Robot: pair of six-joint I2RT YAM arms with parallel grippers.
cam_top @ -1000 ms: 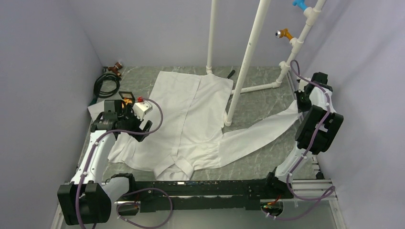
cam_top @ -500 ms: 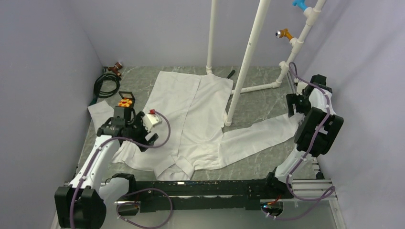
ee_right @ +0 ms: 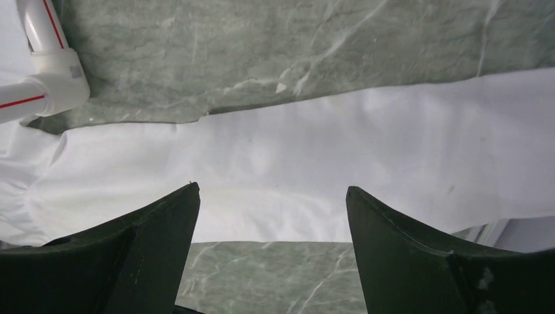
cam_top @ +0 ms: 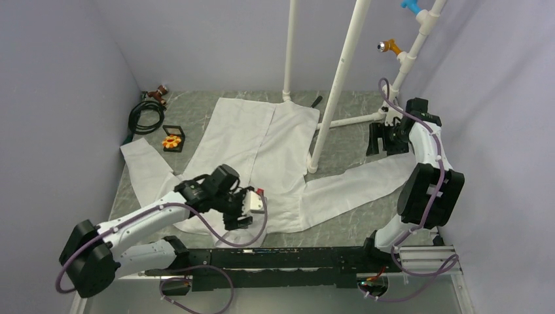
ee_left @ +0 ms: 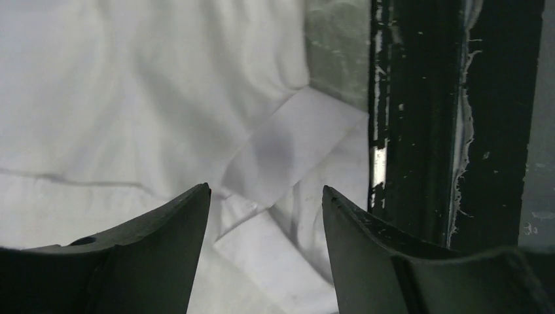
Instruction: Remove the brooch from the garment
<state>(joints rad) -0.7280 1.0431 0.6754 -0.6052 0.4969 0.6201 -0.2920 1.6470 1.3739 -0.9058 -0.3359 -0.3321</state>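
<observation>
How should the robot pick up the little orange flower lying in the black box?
Probably from straight above, pinching the brooch across its outer petal edges. It lies flat, face up, inside the small black box, and the box's raised rim would likely block a sideways approach.

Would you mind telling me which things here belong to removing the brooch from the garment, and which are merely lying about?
Job in hand: the brooch, lying in a small black tray; the garment.
Lying about: coiled black cable; white pipe rack; orange tap; blue tap.
</observation>
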